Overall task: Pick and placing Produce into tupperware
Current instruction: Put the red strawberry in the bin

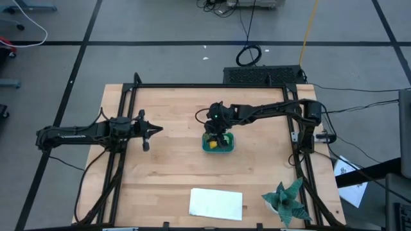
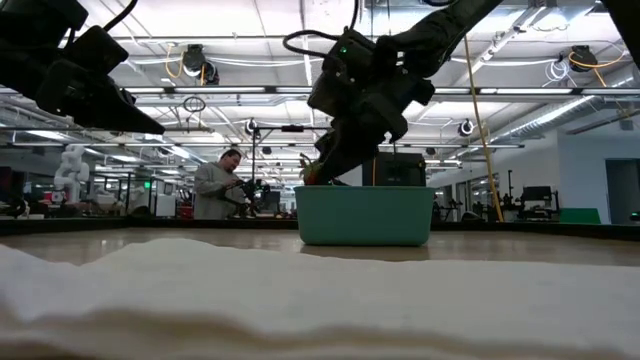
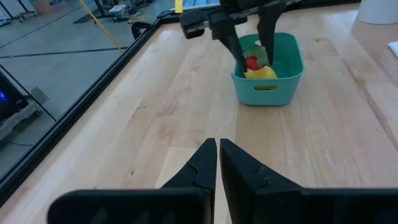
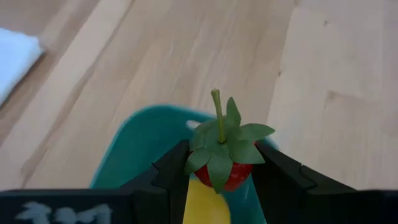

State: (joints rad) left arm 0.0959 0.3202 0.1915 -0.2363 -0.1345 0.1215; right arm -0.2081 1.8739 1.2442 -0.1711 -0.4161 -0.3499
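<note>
Strawberry-like red plastic fruit with green leaves [image 4: 225,163] is pinched between the right fingers [image 4: 224,177], directly above the small teal plastic tub [image 1: 218,145]; left fingers [image 3: 217,163] are closed, empty, well apart.

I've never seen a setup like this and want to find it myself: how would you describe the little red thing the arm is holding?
Start at the wooden table and find the small teal tub near its middle. The right gripper hangs over it, shut on a red strawberry. Unlike the yellow lemon-like piece lying in the tub, it is red with a leafy green cap and stem.
</note>
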